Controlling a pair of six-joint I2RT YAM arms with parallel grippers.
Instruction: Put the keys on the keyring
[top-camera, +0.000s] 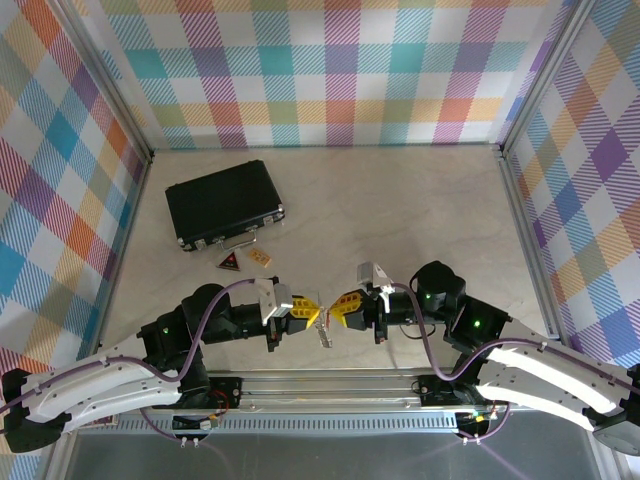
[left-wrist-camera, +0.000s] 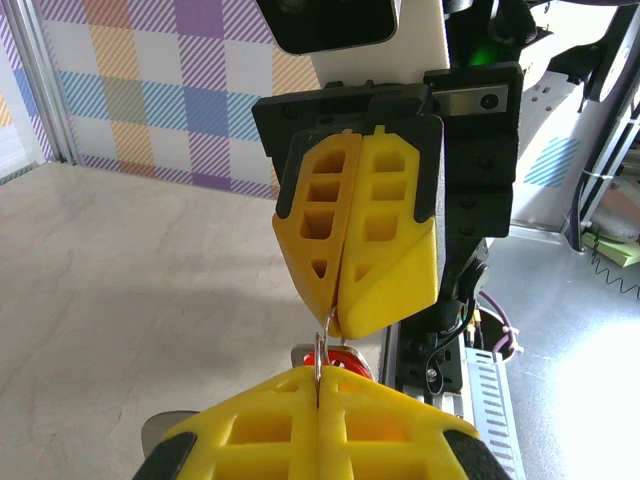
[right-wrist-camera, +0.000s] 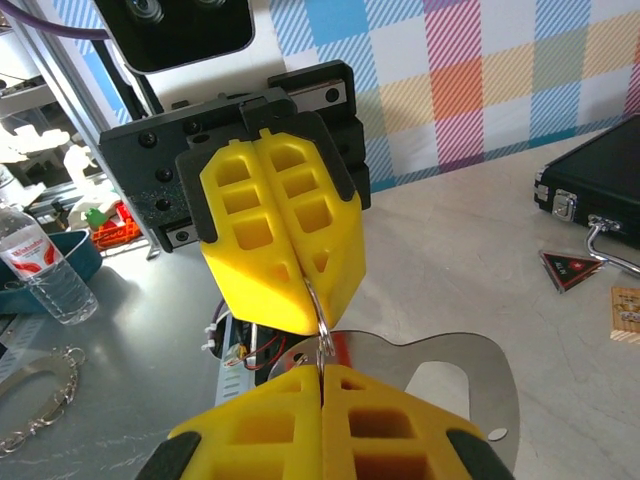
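One keyring, a thin metal loop, is pinched where the left gripper and right gripper meet tip to tip, both sets of jaws closed tight on it. One red-headed key hangs just under the tips. Well beyond the jaws lies one black case, closed, its contents hidden. Beside it are two tags: a dark triangular tag and a tan tag.

Probably a lab: plaid-walled booth, aluminium rails.

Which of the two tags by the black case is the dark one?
The triangular tag with a red mark; it lies left of the tan rectangular tag.
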